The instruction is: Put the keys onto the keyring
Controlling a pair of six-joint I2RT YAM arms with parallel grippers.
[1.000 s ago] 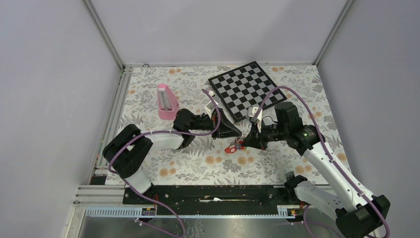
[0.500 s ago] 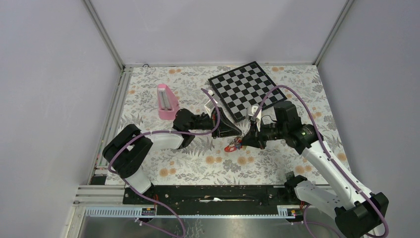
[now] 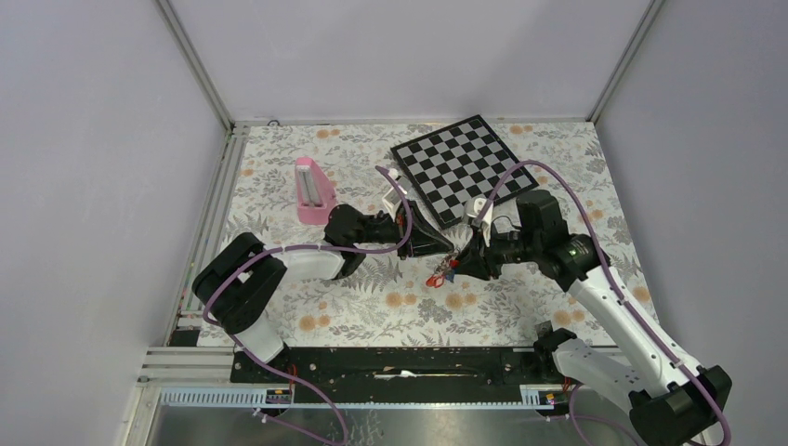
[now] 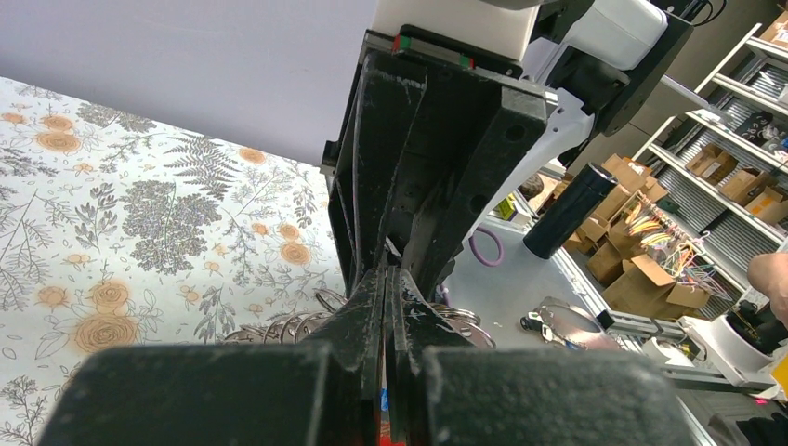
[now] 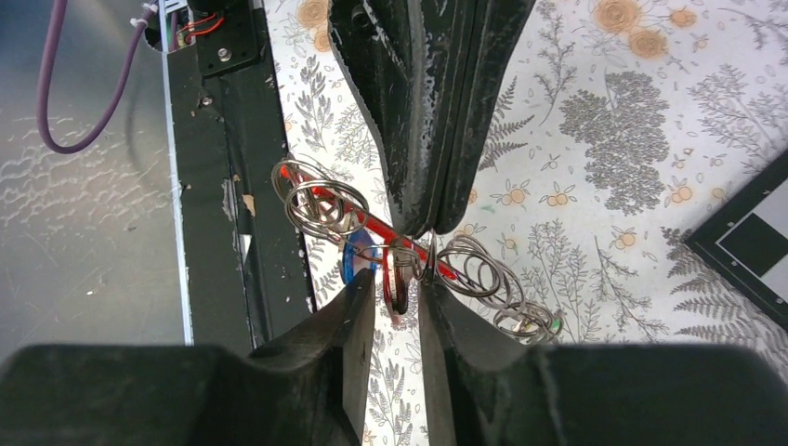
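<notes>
We are looking at a pink block (image 3: 313, 190) lying on the floral surface (image 3: 271, 175) toward the far left. A black-and-white checkerboard (image 3: 457, 167) is resting at an angle near the far edge, well apart from the block. Cardboard boxes (image 4: 650, 283) are sitting beyond the surface.

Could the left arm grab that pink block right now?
Probably not yet. Nothing lies between the arm and the pink block, but the left fingers are shut on the keyring and point away from the block. The arm would likely have to let go and swing back first.
</notes>
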